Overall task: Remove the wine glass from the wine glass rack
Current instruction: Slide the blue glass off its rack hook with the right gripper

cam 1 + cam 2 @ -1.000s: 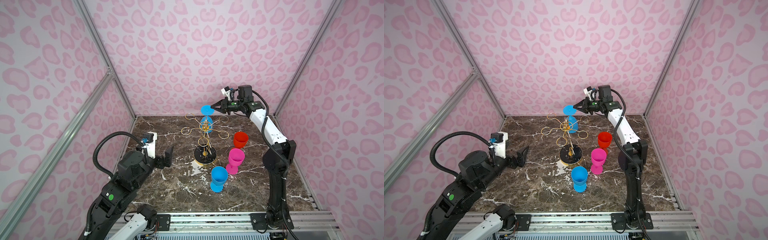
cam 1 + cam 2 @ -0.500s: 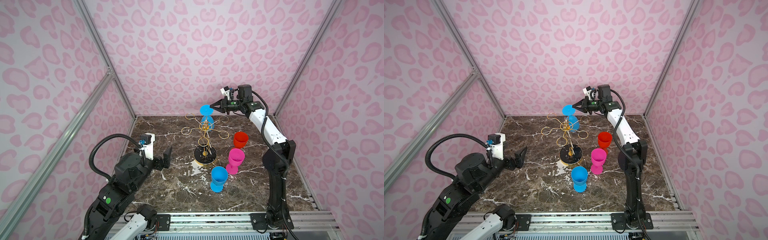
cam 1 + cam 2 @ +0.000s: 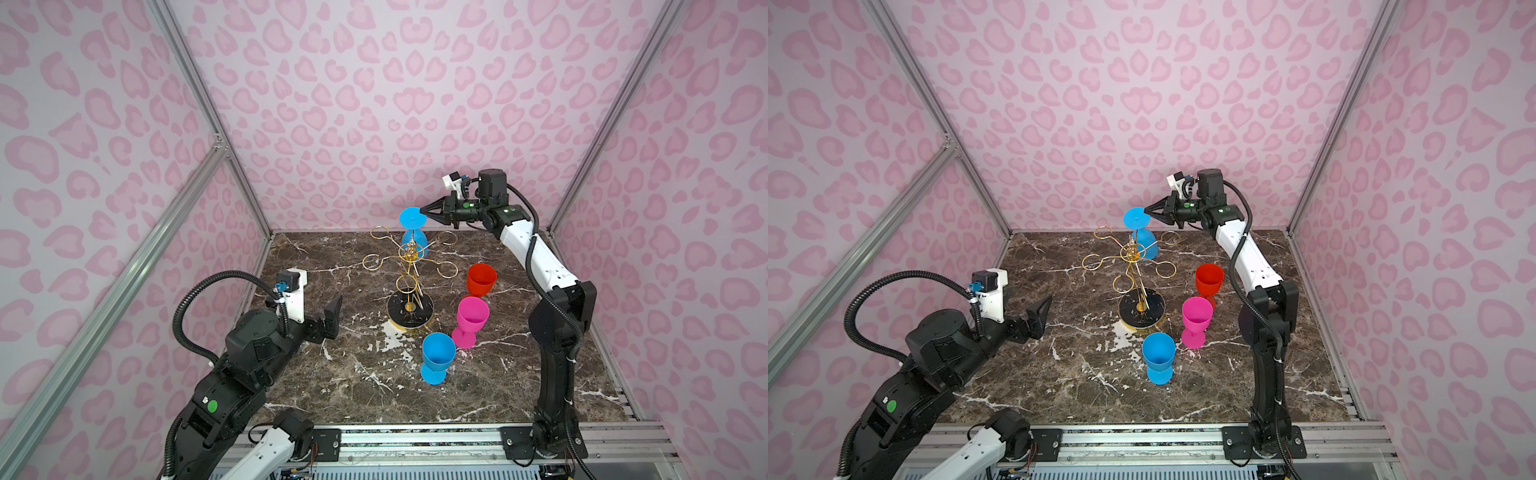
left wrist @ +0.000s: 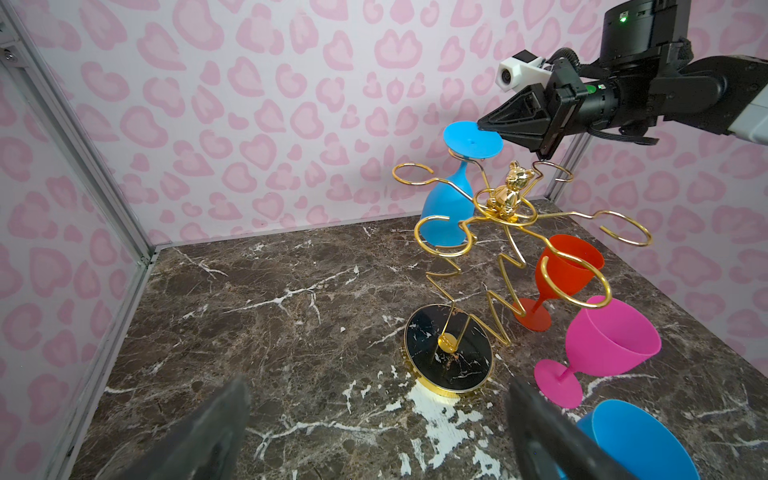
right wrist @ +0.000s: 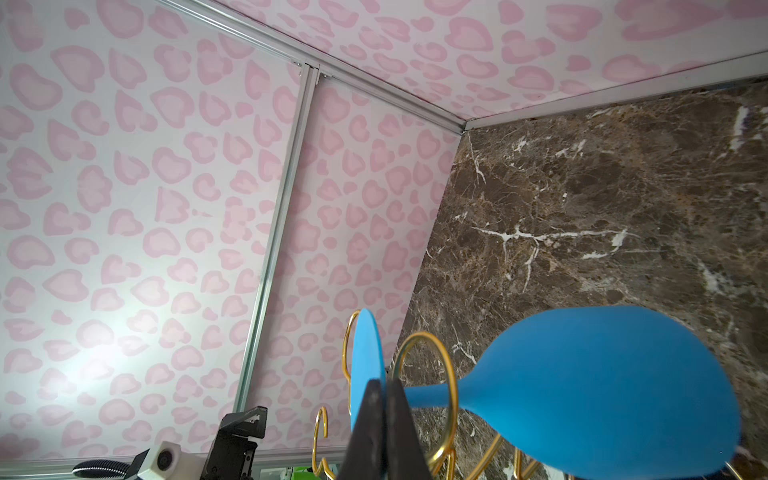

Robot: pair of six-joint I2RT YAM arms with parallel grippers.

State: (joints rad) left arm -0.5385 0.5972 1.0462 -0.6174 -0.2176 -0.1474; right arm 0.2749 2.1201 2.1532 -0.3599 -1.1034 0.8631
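Left gripper (image 4: 378, 382): spread wide, held nothing, sat high and well left of the wine glass rack (image 3: 409, 316).
Wine glass rack: stood upright on the marble tabletop (image 3: 332, 395); one looped arm loaded, the other five bare.
Hanging blue wine glass (image 4: 444, 216): hung bowl-down at the rack's far arm, stem threaded through the gold loop, foot lifted clear above it.
Glasses off the rack: upright blue glass (image 3: 438, 353), pink glass (image 3: 471, 318) and red glass (image 3: 481, 279), standing just right of the rack's base; judged finished with.
Right gripper (image 3: 424, 212): pinched together on the rim of the hanging glass's foot, level with the rack's top.
Progress: grip made; judged left to do: drawing the stem out through the loop's gap and setting the glass down.
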